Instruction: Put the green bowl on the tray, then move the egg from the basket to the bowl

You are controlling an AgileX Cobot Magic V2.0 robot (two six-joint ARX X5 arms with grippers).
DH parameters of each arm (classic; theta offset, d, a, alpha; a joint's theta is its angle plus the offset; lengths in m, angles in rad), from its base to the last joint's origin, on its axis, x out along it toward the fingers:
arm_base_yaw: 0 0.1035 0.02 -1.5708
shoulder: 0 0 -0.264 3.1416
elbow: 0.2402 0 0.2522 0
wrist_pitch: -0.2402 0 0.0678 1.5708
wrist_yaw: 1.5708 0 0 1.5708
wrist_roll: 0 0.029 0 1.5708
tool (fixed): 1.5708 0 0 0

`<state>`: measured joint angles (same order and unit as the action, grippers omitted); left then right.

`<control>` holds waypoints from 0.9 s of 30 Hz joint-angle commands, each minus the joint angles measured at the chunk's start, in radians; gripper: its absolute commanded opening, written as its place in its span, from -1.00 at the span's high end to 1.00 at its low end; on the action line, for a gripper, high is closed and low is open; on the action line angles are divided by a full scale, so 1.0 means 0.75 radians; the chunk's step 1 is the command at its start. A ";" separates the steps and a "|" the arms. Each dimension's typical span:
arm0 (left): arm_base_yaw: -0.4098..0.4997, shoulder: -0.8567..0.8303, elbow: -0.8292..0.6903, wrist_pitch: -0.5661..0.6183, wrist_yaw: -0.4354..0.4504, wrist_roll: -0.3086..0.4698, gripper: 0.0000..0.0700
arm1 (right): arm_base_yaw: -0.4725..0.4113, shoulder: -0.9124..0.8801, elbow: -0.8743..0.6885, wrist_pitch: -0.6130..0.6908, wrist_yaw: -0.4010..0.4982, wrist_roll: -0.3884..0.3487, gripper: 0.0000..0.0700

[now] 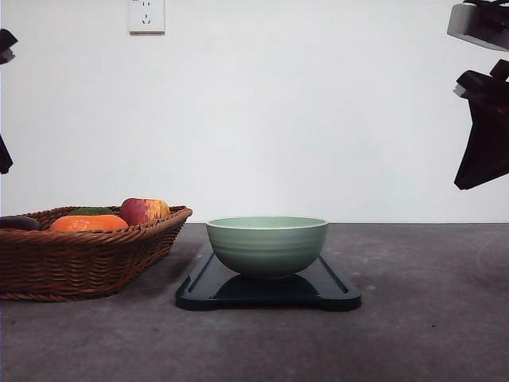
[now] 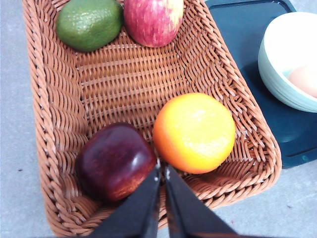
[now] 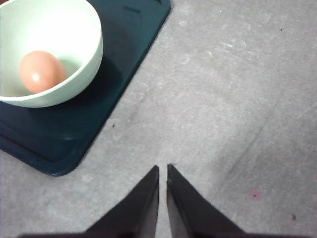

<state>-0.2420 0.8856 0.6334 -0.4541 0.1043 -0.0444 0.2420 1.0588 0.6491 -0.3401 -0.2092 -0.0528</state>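
Note:
The green bowl (image 1: 267, 245) stands upright in the middle of the dark tray (image 1: 334, 290). In the right wrist view, the egg (image 3: 42, 71) lies inside the bowl (image 3: 84, 44) on the tray (image 3: 59, 134). My right gripper (image 3: 163, 168) is shut and holds nothing, hanging over bare table beside the tray. The wicker basket (image 2: 124, 74) lies under my left gripper (image 2: 162, 171), which is shut and empty above the basket's near end. From the left wrist, the bowl (image 2: 277, 64) and the egg (image 2: 304, 79) show at the picture's edge.
The basket (image 1: 79, 263) sits left of the tray and holds an orange (image 2: 194, 132), a dark red fruit (image 2: 114, 161), a red apple (image 2: 152, 20) and a green avocado (image 2: 89, 22). My right arm (image 1: 481, 127) hangs high at the right.

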 commanded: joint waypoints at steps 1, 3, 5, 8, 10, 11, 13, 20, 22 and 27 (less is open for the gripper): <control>-0.001 0.012 0.008 0.007 0.005 0.000 1.00 | 0.005 0.013 0.015 0.007 0.000 -0.009 0.96; -0.001 0.012 0.008 0.007 0.005 0.000 1.00 | 0.005 0.013 0.015 0.007 0.000 -0.009 0.96; -0.001 0.012 0.008 0.007 0.005 0.000 1.00 | 0.005 0.013 0.015 0.008 0.000 -0.009 0.96; -0.001 0.012 0.008 0.008 0.005 0.000 1.00 | 0.005 0.013 0.015 0.008 0.000 -0.009 0.96; 0.000 0.005 0.007 0.006 0.005 0.000 1.00 | 0.005 0.013 0.015 0.009 0.000 -0.009 0.96; 0.008 -0.014 0.006 0.002 0.004 0.000 1.00 | 0.005 0.013 0.015 0.009 0.000 -0.009 0.96; 0.033 -0.070 -0.001 0.000 0.004 0.002 1.00 | 0.005 0.013 0.015 0.009 -0.001 -0.009 0.96; 0.176 -0.408 -0.186 0.207 0.005 -0.034 1.00 | 0.005 0.013 0.015 0.009 0.000 -0.009 0.96; 0.216 -0.523 -0.265 0.266 0.005 -0.035 1.00 | 0.005 0.013 0.015 0.009 0.000 -0.009 0.96; 0.316 -0.816 -0.494 0.386 0.004 -0.055 1.00 | 0.005 0.013 0.015 0.009 -0.001 -0.009 0.96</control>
<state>-0.0107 0.2973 0.2853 -0.1830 0.1066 -0.0728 0.2420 1.0588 0.6491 -0.3397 -0.2092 -0.0528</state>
